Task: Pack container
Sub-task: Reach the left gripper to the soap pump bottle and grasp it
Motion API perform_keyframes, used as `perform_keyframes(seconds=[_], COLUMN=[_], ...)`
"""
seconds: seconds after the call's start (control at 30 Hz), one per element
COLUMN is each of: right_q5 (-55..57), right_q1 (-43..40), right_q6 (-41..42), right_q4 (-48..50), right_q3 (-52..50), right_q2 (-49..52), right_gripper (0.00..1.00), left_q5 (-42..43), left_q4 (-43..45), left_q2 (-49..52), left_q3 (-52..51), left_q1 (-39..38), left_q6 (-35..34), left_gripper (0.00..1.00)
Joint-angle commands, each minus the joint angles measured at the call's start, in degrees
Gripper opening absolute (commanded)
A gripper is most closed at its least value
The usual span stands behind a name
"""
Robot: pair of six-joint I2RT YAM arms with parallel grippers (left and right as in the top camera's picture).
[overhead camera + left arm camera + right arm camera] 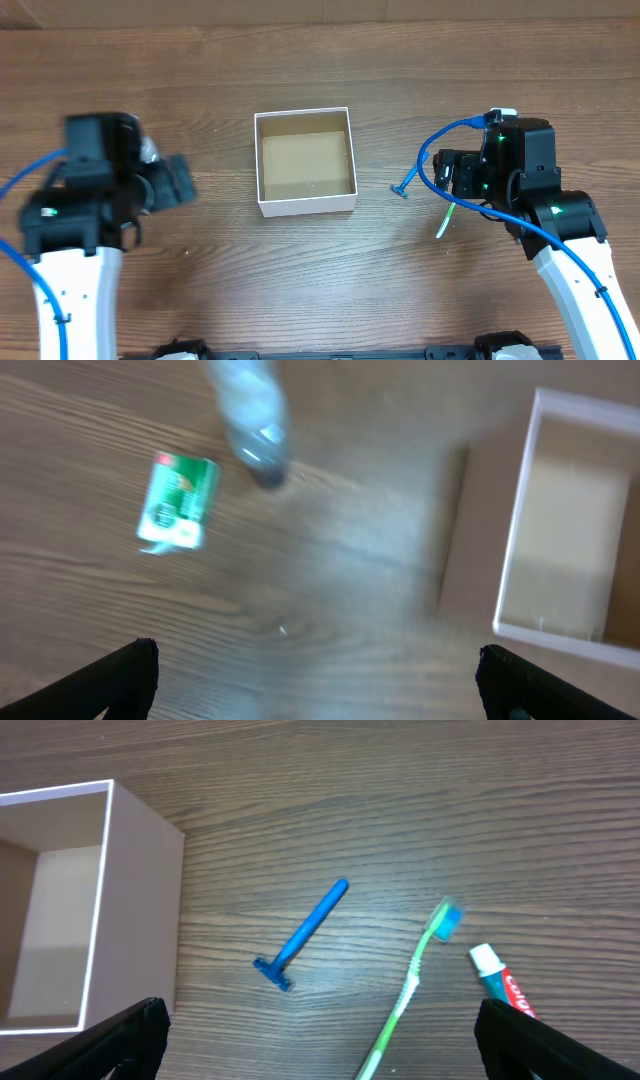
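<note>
Left claw [320,675] seemingly open near container [518,520]

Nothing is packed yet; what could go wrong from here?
The razor and toothbrush lie flat and thin on the table, so a grasp may slip. The toothbrush head sits close to the toothpaste; picking one may nudge the other. The box stands unheld, so a clumsy drop might shove it.

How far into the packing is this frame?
Done: nothing, the container looks empty. In hand: nothing, the left gripper and right gripper are both open. Left to pack: the razor, toothbrush and toothpaste on the right, the green packet and a blurred clear item on the left.
</note>
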Motion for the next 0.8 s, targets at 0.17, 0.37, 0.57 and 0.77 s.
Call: perform_keyframes(seconds=[0.17, 0.37, 0.57, 0.77], right_q5=[1.6, 1.6, 1.6, 1.6], right_q1=[-0.1, -0.1, -0.1, -0.1], right_q6=[0.3, 0.3, 0.3, 0.3], right_q4=[0.0, 0.0, 0.0, 0.0], right_q3=[1.8, 1.8, 1.8, 1.7], right_q2=[-0.5, -0.5, -0.5, -0.5], right_gripper=[1.00, 1.00, 1.00, 1.00], left_q5=[1.2, 8.0, 8.3, 8.4], left_q4=[0.9, 5.0, 8.0, 8.5], left_q2=[11.6, 21.4, 27.2, 33.4], left_q3=[9.8, 9.8, 9.8, 9.8], left_q1=[11.9, 11.9, 11.9, 11.5], left_q6=[3.8, 10.5, 12.3, 12.2], left_gripper=[1.00, 1.00, 1.00, 1.00])
